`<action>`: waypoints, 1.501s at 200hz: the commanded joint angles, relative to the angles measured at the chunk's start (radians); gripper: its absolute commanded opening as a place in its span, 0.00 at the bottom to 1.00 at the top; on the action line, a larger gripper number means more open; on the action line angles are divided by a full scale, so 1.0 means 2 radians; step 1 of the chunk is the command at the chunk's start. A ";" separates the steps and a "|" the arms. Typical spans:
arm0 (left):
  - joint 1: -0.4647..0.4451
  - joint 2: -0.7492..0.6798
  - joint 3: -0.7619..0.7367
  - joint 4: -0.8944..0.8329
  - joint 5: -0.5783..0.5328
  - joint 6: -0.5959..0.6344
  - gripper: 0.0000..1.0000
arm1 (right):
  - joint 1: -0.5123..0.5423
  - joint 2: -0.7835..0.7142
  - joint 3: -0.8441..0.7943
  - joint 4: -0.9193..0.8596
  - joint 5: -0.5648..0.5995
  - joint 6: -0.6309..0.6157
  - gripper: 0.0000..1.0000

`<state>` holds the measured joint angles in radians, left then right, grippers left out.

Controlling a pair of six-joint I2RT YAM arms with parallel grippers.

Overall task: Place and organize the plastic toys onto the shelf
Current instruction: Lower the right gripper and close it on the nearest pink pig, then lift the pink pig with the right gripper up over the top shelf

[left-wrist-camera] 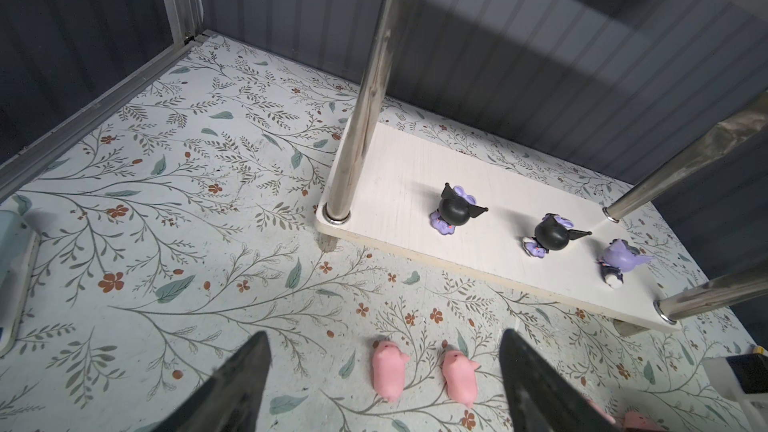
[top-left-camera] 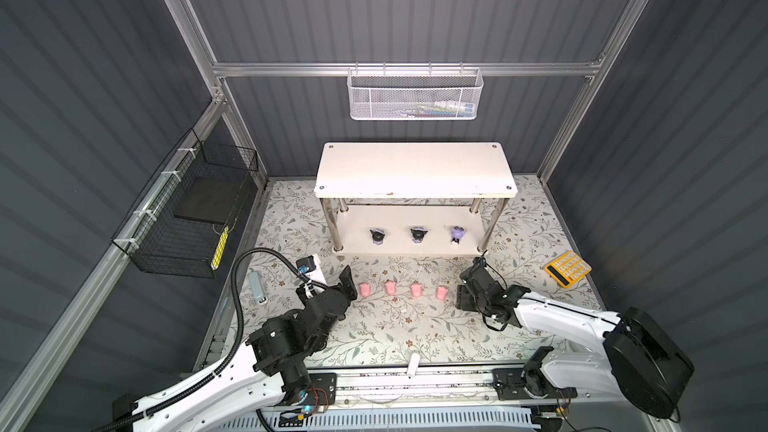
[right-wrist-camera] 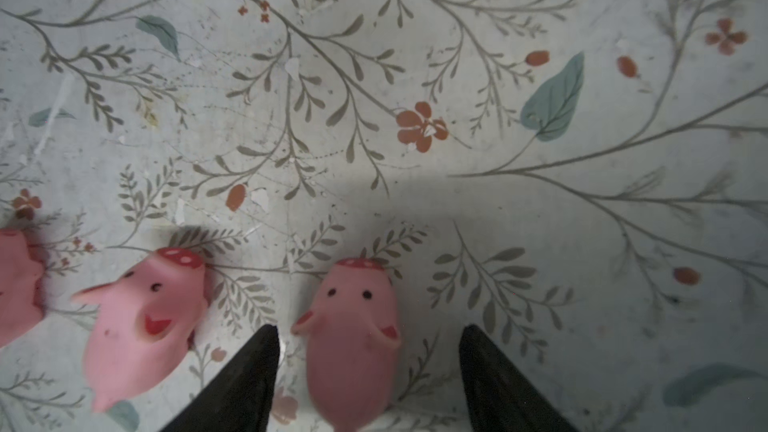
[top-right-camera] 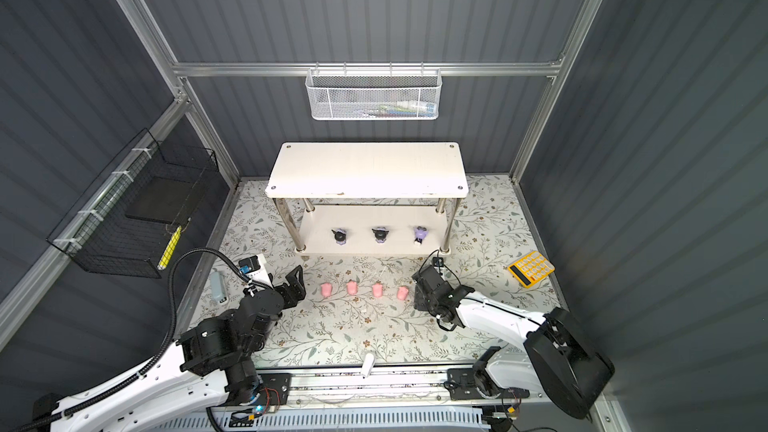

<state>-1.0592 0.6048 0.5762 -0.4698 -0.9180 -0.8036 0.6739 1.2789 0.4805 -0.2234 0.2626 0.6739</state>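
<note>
Four pigs (top-left-camera: pixel 415 290) in a row just before shelf (top-left-camera: pixel 415 172); three purple toys (top-left-camera: pixel 417 234) on its lower board. Right gripper (right-wrist-camera: pixel 370 328) half-open beside end pig (right-wrist-camera: pixel 351 351), not gripping; left gripper (left-wrist-camera: pixel 384 333) wide, empty. Likely light, soft, squashy: pinch mid-body, gently.

Soft, even overhead light; metal posts (left-wrist-camera: pixel 374 76) of the shelf (top-left-camera: pixel 415 168) glint. Right wrist view dimmer, pink toys (right-wrist-camera: pixel 353 326) before the shelf slightly blurred.
</note>
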 commanded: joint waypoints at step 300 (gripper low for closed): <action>0.000 0.023 -0.017 0.043 -0.007 0.029 0.87 | 0.019 -0.199 0.369 -0.486 0.003 -0.008 0.37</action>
<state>-1.0592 0.6247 0.5602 -0.4549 -0.9436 -0.7921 0.6872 0.8444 1.0744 -1.0134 0.2405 0.6857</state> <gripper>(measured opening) 0.866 0.372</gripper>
